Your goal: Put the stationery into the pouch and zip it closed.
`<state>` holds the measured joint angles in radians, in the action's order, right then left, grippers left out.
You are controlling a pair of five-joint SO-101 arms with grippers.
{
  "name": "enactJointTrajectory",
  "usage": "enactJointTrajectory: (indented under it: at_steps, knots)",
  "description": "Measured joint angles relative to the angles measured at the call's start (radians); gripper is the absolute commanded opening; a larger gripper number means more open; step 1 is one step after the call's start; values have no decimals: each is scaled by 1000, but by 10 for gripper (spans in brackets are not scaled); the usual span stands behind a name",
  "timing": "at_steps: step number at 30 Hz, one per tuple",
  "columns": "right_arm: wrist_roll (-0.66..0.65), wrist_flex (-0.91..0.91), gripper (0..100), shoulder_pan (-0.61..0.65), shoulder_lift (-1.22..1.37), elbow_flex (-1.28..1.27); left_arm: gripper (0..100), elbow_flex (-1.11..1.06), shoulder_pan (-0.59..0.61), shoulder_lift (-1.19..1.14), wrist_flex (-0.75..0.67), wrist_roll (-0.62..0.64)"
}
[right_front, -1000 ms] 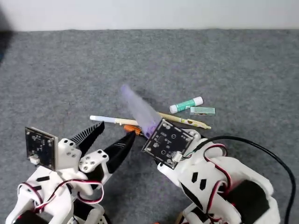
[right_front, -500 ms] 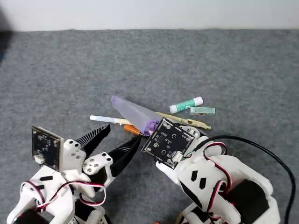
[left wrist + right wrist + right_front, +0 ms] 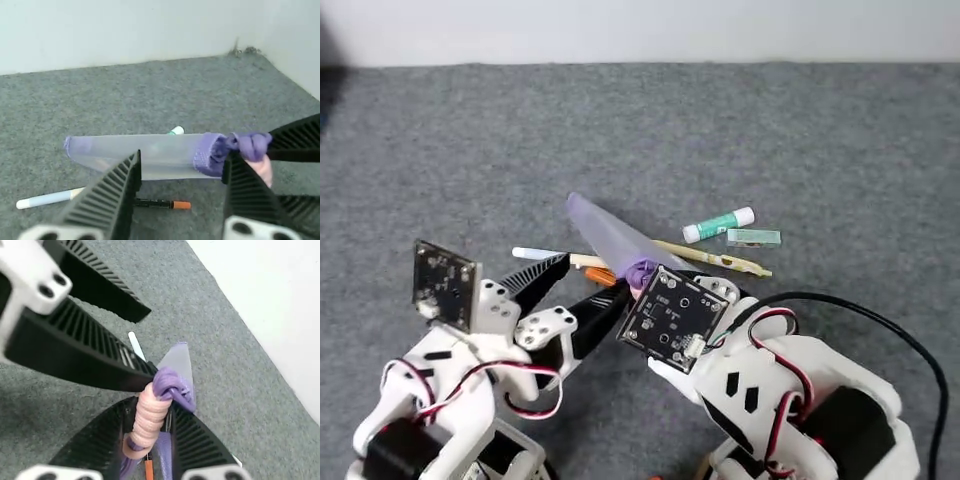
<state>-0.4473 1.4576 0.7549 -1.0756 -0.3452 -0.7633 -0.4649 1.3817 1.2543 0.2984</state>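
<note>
Pouch (image 3: 610, 238), left end effector (image 3: 592, 280) closer together.

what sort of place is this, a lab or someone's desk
Likely a robotics test bench, not an ordinary desk: a grey felt-like mat against a bare white wall, two white plastic robot arms, and a clear purple-edged pouch plus loose pens.

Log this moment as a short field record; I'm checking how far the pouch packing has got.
Pouch: translucent pouch, gripped at its purple end by the right gripper
Left gripper: left gripper open beside the pouch, not clamping it
Outside the pouch: glue stick, small green box, white pen, orange-tipped pen, yellow pen, all on the grey mat
Zip state: cannot tell
</note>
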Motion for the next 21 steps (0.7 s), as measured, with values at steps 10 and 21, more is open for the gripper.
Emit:
enactJointTrajectory:
  at_steps: [10, 21]
  knots:
    - [-3, 51, 7, 3, 2, 0, 102, -98, -8, -8, -43, 2]
    - [-3, 144, 7, 6, 2, 0, 13, -157, -6, -6, -91, -137]
